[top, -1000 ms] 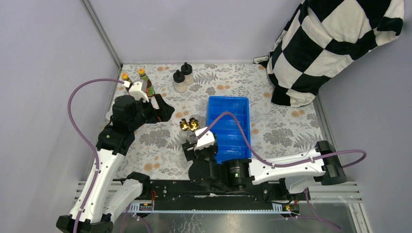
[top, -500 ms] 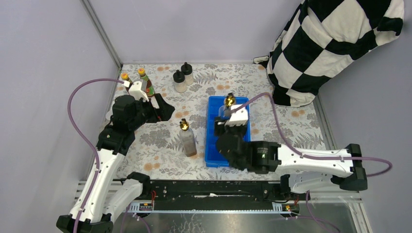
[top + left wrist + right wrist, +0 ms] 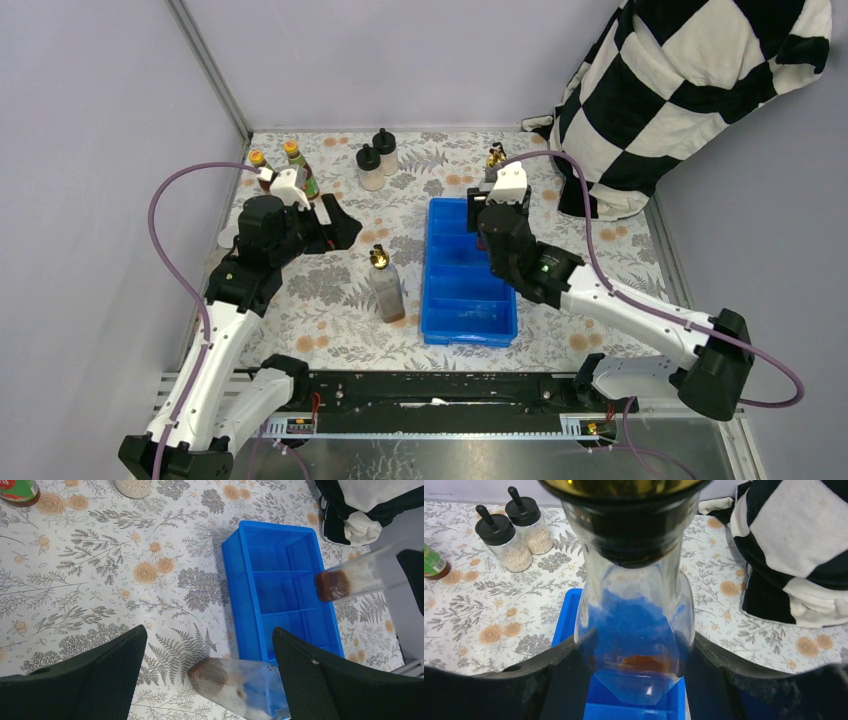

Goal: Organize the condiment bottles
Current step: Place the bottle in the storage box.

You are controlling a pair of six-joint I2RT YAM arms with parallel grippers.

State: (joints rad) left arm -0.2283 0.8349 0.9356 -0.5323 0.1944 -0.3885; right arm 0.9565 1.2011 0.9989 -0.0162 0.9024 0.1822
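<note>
Condiment bottles (image 3: 370, 168): two orange-capped (image 3: 293, 153), two black-capped (image 3: 385, 150), two gold-spouted (image 3: 386, 290), one (image 3: 636, 640) in right fingers' (image 3: 509, 690) grip; left fingers (image 3: 75, 680) wide, empty.

In the top view only the gold spout of the held bottle (image 3: 495, 156) shows above the right gripper (image 3: 497, 170); its body is hidden behind the wrist. The right wrist view cuts that spout off at the top edge, and the bottle covers most of the blue tray (image 3: 569, 617). The two sauce bottles (image 3: 291, 150) are partly hidden by the left arm (image 3: 265, 225). In the left wrist view the standing bottle (image 3: 240, 685) is blurred and cut off below, and a pale bottle (image 3: 132, 486) is cropped to its base
</note>
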